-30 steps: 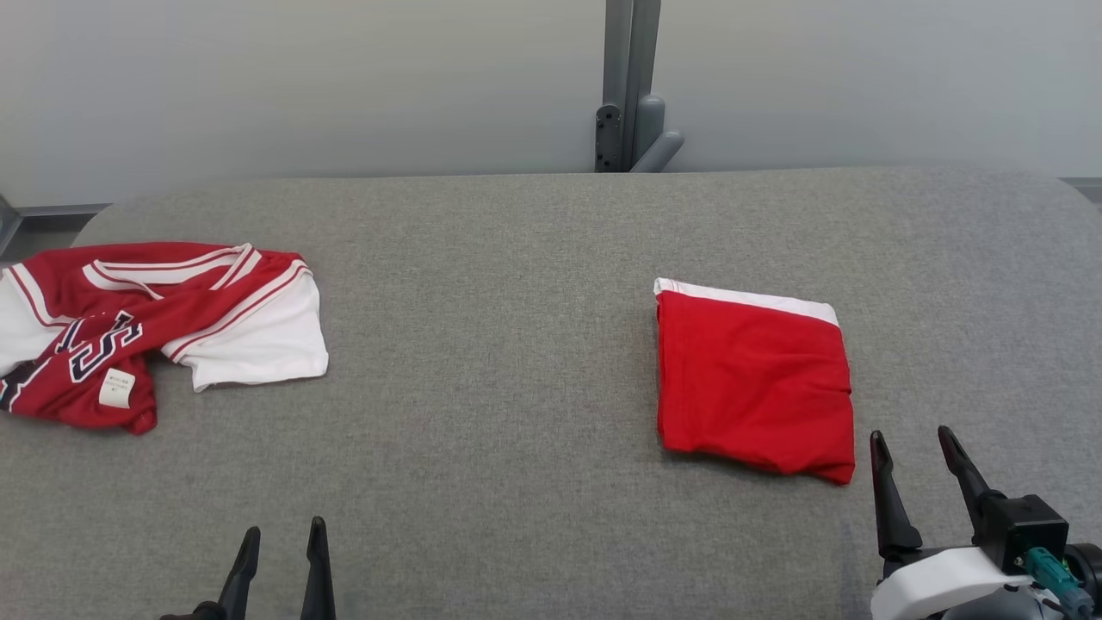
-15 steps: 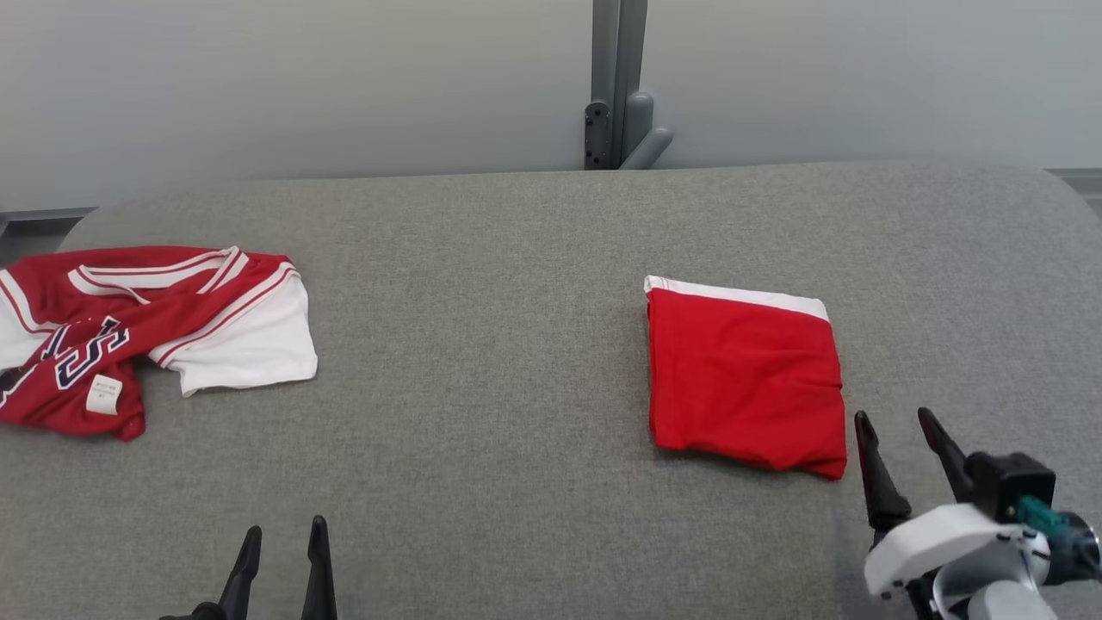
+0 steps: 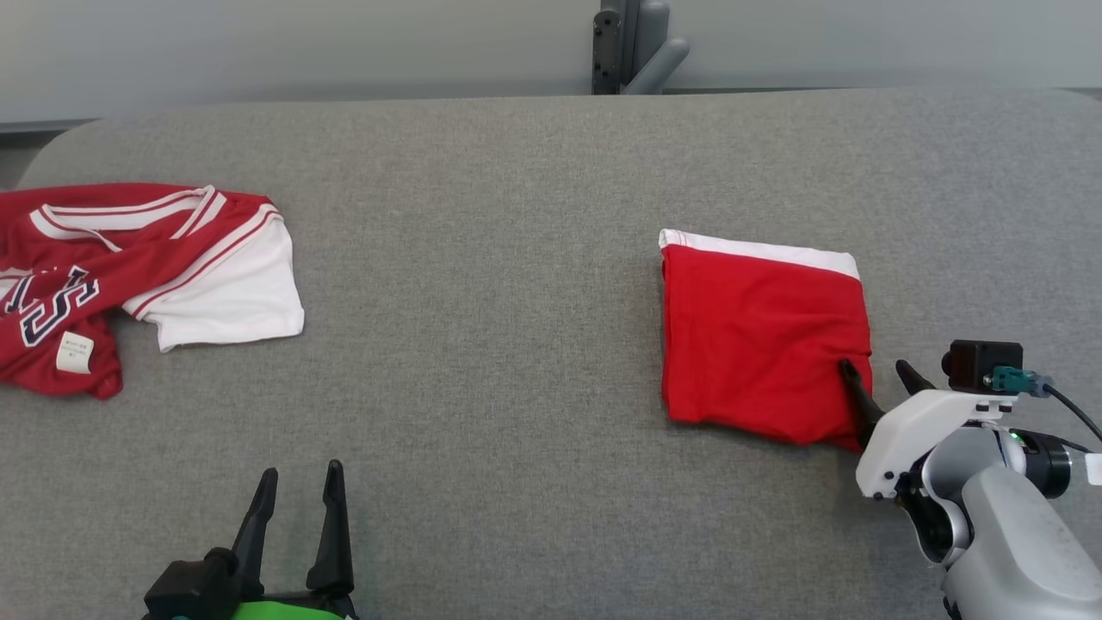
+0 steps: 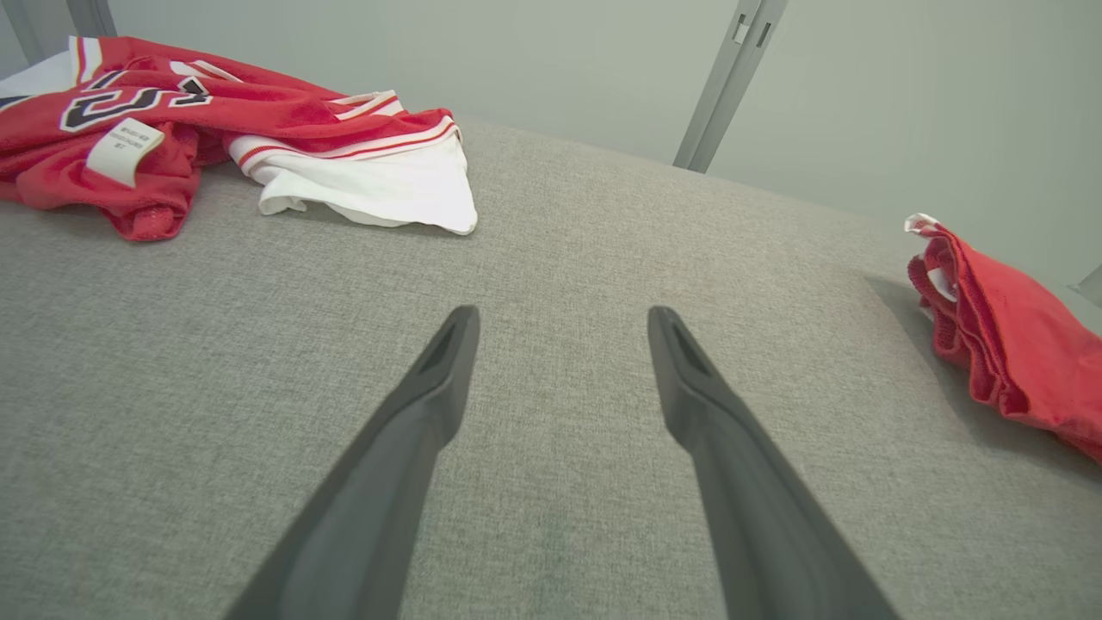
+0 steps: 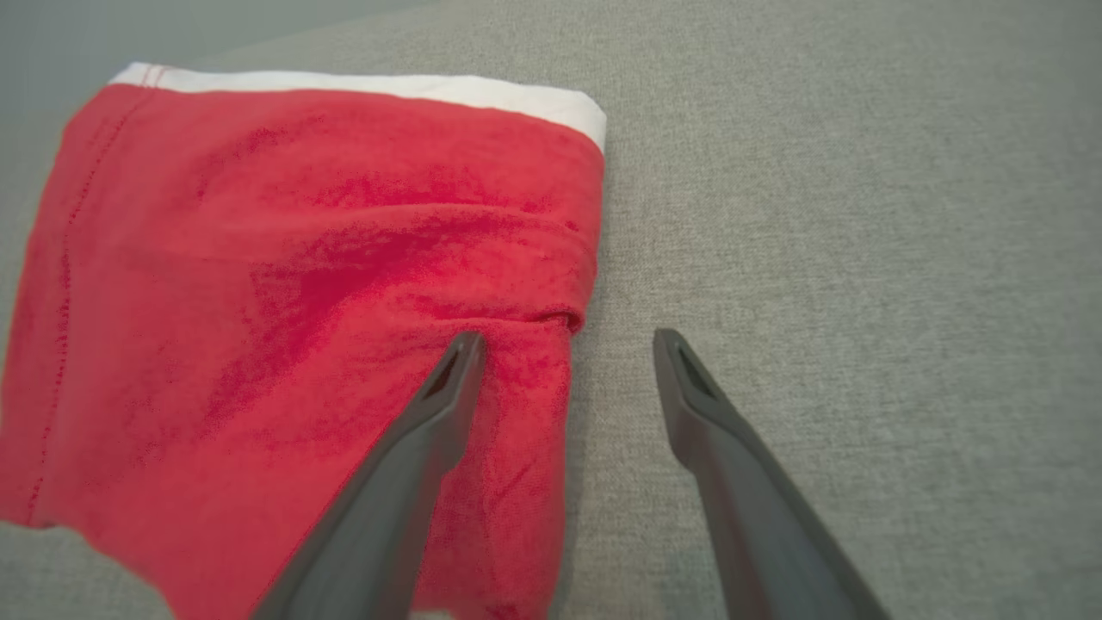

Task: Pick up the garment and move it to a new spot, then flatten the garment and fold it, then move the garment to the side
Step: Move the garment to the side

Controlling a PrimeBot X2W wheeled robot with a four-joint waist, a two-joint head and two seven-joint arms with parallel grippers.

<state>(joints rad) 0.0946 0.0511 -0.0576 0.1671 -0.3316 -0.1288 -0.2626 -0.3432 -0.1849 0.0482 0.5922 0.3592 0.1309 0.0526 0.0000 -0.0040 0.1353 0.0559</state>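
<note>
A folded red garment point(image 3: 762, 336) with a white band along its far edge lies right of the middle of the grey table point(image 3: 516, 215). My right gripper point(image 3: 874, 372) is open at the garment's right edge near its front corner. In the right wrist view the left finger point(image 5: 439, 405) lies over the red garment point(image 5: 284, 284) and the right finger point(image 5: 697, 405) over bare table. My left gripper point(image 3: 297, 495) stands open at the table's front left, holding nothing, and its wrist view shows it point(image 4: 564, 319) over bare cloth.
A crumpled red and white jersey point(image 3: 129, 258) with dark lettering lies at the far left, also in the left wrist view point(image 4: 258, 129). A grey metal post point(image 3: 633, 43) stands behind the table's far edge against a pale wall.
The head camera has tilted down. My right gripper has moved forward from beside the folded garment's front corner to straddle its right edge. Both garments lie as before.
</note>
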